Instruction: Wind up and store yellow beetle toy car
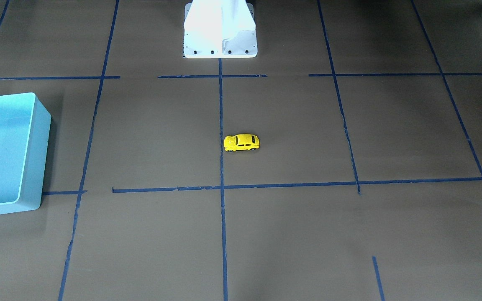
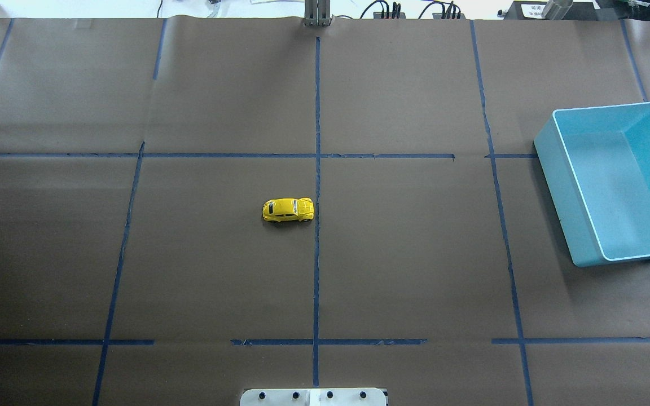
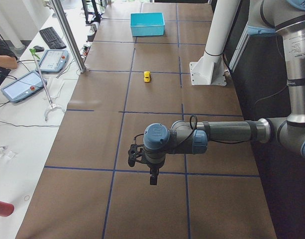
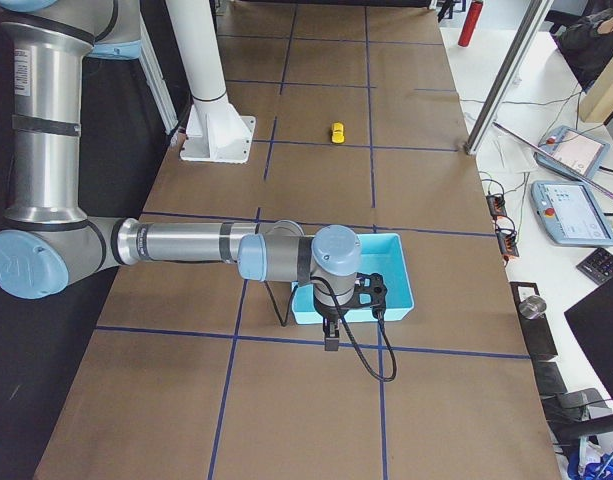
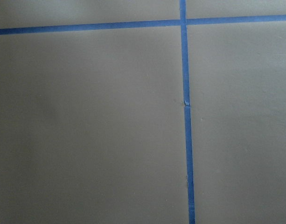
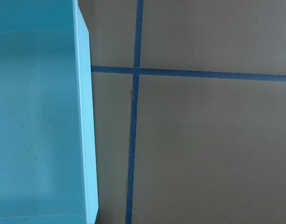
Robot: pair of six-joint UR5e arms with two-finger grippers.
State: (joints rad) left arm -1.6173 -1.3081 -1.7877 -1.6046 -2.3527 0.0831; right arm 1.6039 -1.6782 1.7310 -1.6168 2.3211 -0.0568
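The yellow beetle toy car [image 2: 288, 210] sits on its wheels mid-table [image 2: 415, 254], its nose just beside the centre blue tape line [image 2: 317, 270] and well apart from the turquoise bin [image 2: 565, 192]. Both arms reach out level over the table ends, wrists bent down. The left gripper [image 3: 152, 178] hangs over bare paper, the right gripper [image 4: 331, 338] over the paper just beside the bin. From here I can't tell how wide either one stands.

Silver arm tubes [image 3: 227, 132], light-blue joint caps [image 3: 155, 136], black cable [image 4: 356, 350], white bolted pedestal [image 1: 220, 35].
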